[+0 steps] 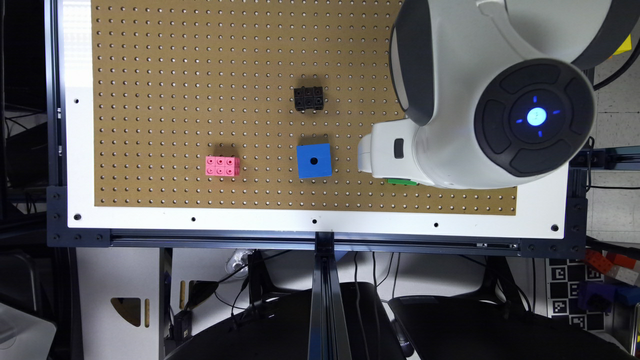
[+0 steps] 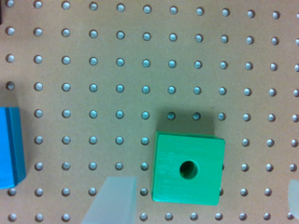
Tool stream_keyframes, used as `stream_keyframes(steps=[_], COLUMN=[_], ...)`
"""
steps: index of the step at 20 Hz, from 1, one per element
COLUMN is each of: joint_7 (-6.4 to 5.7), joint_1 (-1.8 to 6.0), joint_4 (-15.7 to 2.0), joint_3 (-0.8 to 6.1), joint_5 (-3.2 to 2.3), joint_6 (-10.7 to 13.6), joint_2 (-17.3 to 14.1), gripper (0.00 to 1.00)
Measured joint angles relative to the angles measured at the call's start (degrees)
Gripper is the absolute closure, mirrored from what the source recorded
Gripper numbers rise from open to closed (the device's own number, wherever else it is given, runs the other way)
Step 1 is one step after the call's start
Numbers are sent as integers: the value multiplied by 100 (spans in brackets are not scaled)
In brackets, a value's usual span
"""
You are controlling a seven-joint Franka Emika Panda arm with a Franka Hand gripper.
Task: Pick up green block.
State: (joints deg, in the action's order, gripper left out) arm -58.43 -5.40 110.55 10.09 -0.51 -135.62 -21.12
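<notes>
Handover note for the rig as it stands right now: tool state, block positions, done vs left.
Tool: open, holding nothing, fingers above the green block, not touching it.
Green block: flat on the pegboard, hole face up; in the exterior view only its edge peeks out under the arm.
Blue cube sits nearby, beyond one finger. Pink brick and black brick are further off.
Done: tool lined up over the block.
Left: descend, close, lift.

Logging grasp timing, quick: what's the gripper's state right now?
Gripper: open, holding nothing; its fingers are above the green block, not touching it.
</notes>
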Motion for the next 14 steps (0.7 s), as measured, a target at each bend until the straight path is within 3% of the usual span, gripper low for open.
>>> stream_keyframes(steps=[3, 7, 11, 14], joint_7=[0, 0, 0, 0], joint_1=[0, -1, -2, -2], joint_4=[2, -2, -10, -12], joint_3=[-1, -8, -11, -21], joint_5=[-1, -26, -35, -77], joint_6=[-8, -249, -309, -602], joint_2=[-69, -417, -552, -869], gripper=[0, 0, 0, 0])
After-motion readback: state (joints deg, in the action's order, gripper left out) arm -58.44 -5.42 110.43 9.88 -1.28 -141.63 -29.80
